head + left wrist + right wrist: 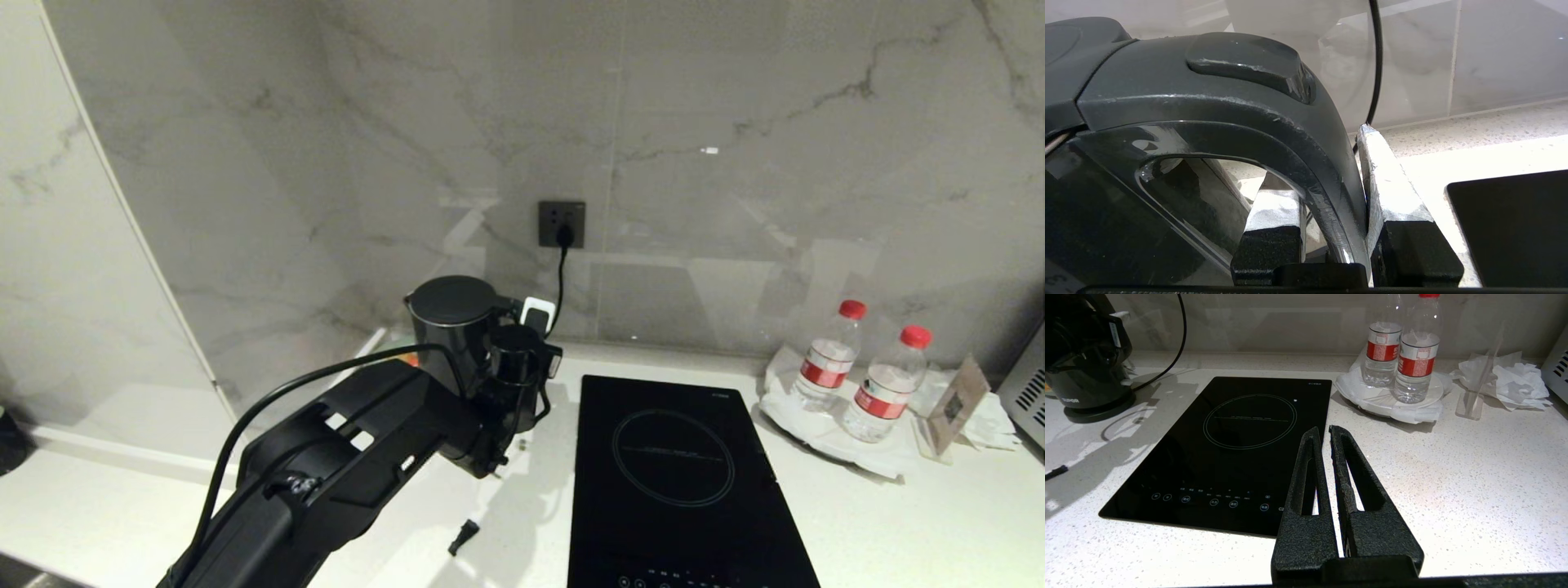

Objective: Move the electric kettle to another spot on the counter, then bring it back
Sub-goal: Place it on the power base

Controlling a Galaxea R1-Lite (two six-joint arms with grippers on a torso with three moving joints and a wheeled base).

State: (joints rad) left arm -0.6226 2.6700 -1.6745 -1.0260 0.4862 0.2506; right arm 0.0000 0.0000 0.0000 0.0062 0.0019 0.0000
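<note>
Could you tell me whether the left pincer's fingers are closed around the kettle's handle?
Yes, in the left wrist view the left pincer has one finger inside the loop handle of the electric kettle and one outside it.

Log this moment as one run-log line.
left gripper: shut on electric kettle handle | kettle: on base, counter back-left | right gripper: shut, idle beside cooktop

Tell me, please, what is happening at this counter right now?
The robot's left gripper is shut on the loop handle of the electric kettle, one finger inside the loop and one outside. The kettle sits on its round base at the back of the white counter, left of the black cooktop. The right gripper is idle, its fingers nearly together above the counter by the cooktop. Two water bottles stand on the right.
</note>
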